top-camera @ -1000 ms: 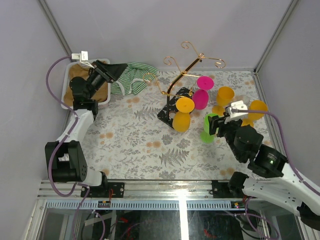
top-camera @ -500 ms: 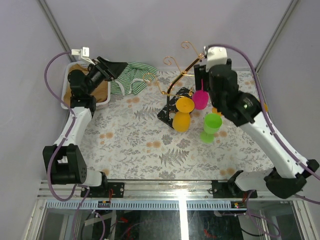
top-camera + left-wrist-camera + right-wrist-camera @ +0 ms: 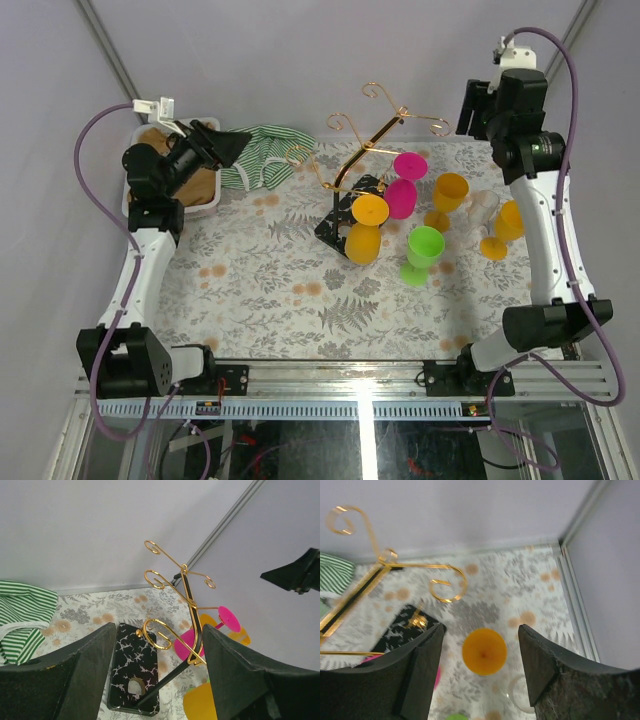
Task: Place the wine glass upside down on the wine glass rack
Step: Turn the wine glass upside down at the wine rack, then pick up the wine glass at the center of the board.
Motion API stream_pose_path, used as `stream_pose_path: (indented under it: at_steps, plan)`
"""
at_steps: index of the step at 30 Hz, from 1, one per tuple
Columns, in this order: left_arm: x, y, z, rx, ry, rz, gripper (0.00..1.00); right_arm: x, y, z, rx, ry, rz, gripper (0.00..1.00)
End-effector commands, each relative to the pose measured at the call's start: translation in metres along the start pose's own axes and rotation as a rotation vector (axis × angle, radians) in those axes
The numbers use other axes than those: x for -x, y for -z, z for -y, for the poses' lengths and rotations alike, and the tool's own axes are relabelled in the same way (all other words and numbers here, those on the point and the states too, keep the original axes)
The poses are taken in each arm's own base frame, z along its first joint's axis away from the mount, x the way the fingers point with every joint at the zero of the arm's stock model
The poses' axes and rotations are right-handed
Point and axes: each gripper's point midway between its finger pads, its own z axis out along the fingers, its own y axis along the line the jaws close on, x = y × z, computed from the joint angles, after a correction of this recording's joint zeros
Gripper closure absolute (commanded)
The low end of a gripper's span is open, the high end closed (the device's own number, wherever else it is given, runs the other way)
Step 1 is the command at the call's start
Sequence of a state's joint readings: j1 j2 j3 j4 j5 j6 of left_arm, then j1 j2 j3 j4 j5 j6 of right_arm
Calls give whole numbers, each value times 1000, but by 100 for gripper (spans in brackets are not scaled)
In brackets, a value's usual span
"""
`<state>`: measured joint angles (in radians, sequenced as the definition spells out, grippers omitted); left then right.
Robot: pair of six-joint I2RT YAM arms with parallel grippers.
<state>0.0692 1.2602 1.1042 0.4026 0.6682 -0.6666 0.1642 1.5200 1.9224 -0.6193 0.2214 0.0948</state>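
The gold wine glass rack [image 3: 372, 140] stands on its black speckled base [image 3: 338, 222] mid-table. A magenta glass [image 3: 402, 195] and two orange glasses [image 3: 368, 211] hang bowl-down on it. A green glass [image 3: 424, 248] stands upright to its right, with two orange glasses [image 3: 450, 190] and a clear glass [image 3: 483, 208] farther right. My right gripper [image 3: 472, 112] is open and empty, high at the back right; its view looks down on an orange glass [image 3: 484, 651]. My left gripper [image 3: 238, 140] is open and empty at the back left, facing the rack [image 3: 187, 587].
A green-striped cloth [image 3: 262, 155] lies at the back left beside a white tray [image 3: 135, 180]. The enclosure's walls and corner posts [image 3: 545, 70] stand close behind both grippers. The clear glass [image 3: 520, 695] and the rack's hooks [image 3: 447, 582] are in the right gripper's view.
My right arm has swung up from beside the green glass to the back right corner, empty. The green glass stays upright on the table. My left arm has shifted slightly left.
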Motion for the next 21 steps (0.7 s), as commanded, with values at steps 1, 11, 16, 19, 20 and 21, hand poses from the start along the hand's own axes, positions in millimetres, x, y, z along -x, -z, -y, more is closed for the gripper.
stream_pose_path:
  at_steps: [1,11,16,19,20,21]
  plan:
    - [2,10,3,24,-61,-14,31,-41,-7,32,-16,-54,-132,32]
    - [2,14,3,39,-88,-14,30,-118,10,67,-30,-122,-337,54]
    - [2,13,2,39,-88,-17,30,-145,19,56,16,-152,-405,61]
    - [1,13,2,39,-88,-18,30,-155,22,55,17,-160,-433,61]
    - [1,13,2,40,-88,-18,30,-160,22,56,9,-158,-444,61]
    - [1,13,1,40,-89,-19,30,-165,22,58,-1,-158,-456,61]
